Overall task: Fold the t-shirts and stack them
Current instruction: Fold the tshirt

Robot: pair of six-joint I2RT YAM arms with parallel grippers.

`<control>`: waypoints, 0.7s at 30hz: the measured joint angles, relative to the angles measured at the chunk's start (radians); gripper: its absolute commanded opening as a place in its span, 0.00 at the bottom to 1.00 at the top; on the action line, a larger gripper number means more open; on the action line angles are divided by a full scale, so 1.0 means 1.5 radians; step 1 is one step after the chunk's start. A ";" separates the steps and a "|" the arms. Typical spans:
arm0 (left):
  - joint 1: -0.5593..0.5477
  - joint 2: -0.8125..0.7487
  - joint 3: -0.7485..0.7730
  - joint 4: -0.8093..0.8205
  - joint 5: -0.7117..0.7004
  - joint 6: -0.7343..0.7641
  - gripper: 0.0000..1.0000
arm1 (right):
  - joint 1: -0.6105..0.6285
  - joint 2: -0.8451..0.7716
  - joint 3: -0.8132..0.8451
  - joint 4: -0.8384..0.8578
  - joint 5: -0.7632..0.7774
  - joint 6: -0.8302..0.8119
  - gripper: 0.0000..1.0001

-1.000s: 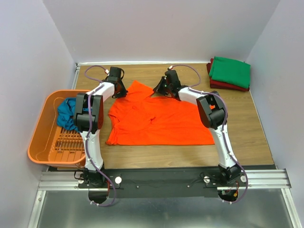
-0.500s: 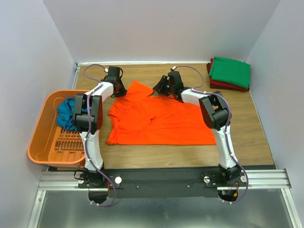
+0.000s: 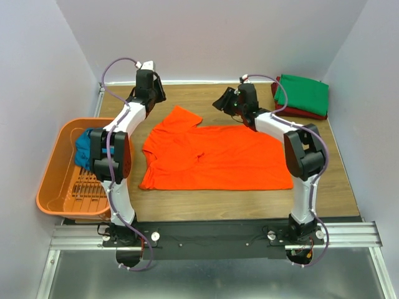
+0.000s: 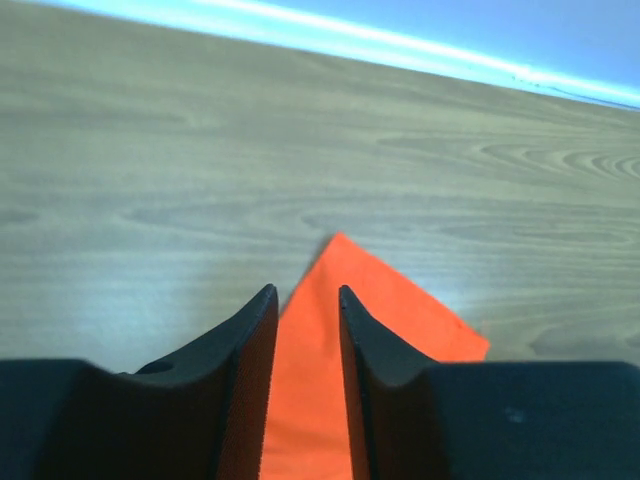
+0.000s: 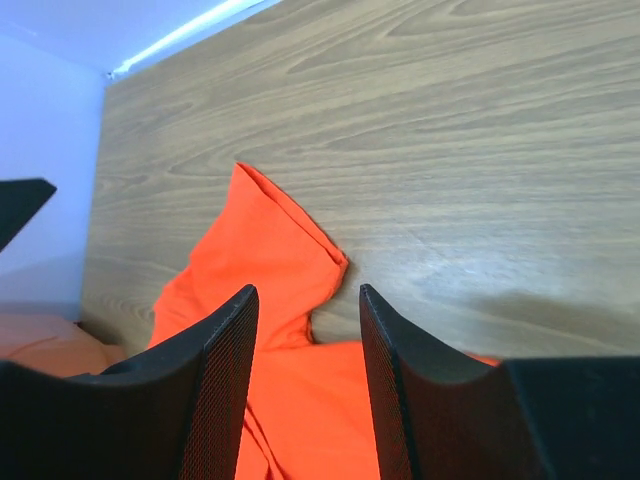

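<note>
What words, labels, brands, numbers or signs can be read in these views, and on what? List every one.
None: no readable text shows in any view.
The orange t-shirt, green t-shirt, dark red t-shirt, teal-blue t-shirt and orange basket are plain.
The left arm and right arm show no legible marking.

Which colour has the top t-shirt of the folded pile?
The top t-shirt is green; top external view shows it best.

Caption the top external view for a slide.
Left gripper and right gripper hover over the spread orange t-shirt; green t-shirt sits on dark red t-shirt.
</note>
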State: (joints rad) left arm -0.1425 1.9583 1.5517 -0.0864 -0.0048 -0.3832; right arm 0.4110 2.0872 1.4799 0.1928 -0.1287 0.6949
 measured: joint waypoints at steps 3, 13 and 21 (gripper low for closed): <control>-0.011 0.004 0.006 0.036 -0.014 0.047 0.44 | -0.013 -0.049 -0.045 0.005 0.000 -0.011 0.52; -0.028 0.105 0.110 0.072 0.059 0.242 0.59 | -0.060 -0.146 -0.187 -0.003 -0.001 -0.036 0.52; -0.028 0.166 0.181 0.003 0.084 0.307 0.59 | -0.102 -0.180 -0.218 -0.005 -0.002 -0.043 0.52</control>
State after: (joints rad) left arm -0.1852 2.2074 1.8233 -0.0814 0.1211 0.0776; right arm 0.2573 1.8172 1.1530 0.1856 -0.1310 0.6300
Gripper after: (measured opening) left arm 0.594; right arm 0.520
